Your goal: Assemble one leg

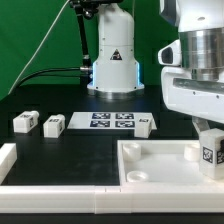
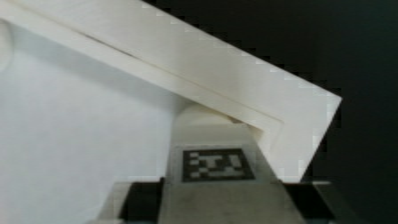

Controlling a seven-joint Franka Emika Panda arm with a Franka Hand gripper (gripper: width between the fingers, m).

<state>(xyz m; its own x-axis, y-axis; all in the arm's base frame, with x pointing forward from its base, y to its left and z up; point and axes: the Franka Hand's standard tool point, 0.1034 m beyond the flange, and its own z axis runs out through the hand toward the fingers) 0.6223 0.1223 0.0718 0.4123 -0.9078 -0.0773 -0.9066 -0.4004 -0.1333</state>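
A: Where is the leg [image 1: 210,154] right now?

B: In the gripper [image 1: 207,140], at the exterior view's right, standing upright in a corner of the white tabletop panel [image 1: 150,172]. The wrist view shows the leg [image 2: 217,140] with its square tag [image 2: 217,163] facing the camera. The tabletop panel [image 2: 107,130] and its raised edge lie behind it.

A: And the fingers?

B: The 2 fingers [image 2: 143,204] pinch the leg on 2 opposite sides, leaving the tagged face free. Its lower end touches the panel.

A: How would it handle?

B: I judge it light and stiff. It looks like hard plastic, with smooth faces that could slip or twist in a loose pinch. The right hold seems to be on the flat opposite sides near the top end, since that leaves the lower end free to meet the corner.

A: Anything else nearby?

B: 3 loose legs [image 1: 53,125] lie well apart from it. 2 are to the exterior view's left of the marker board [image 1: 110,122], and 1 is just beside its right end.
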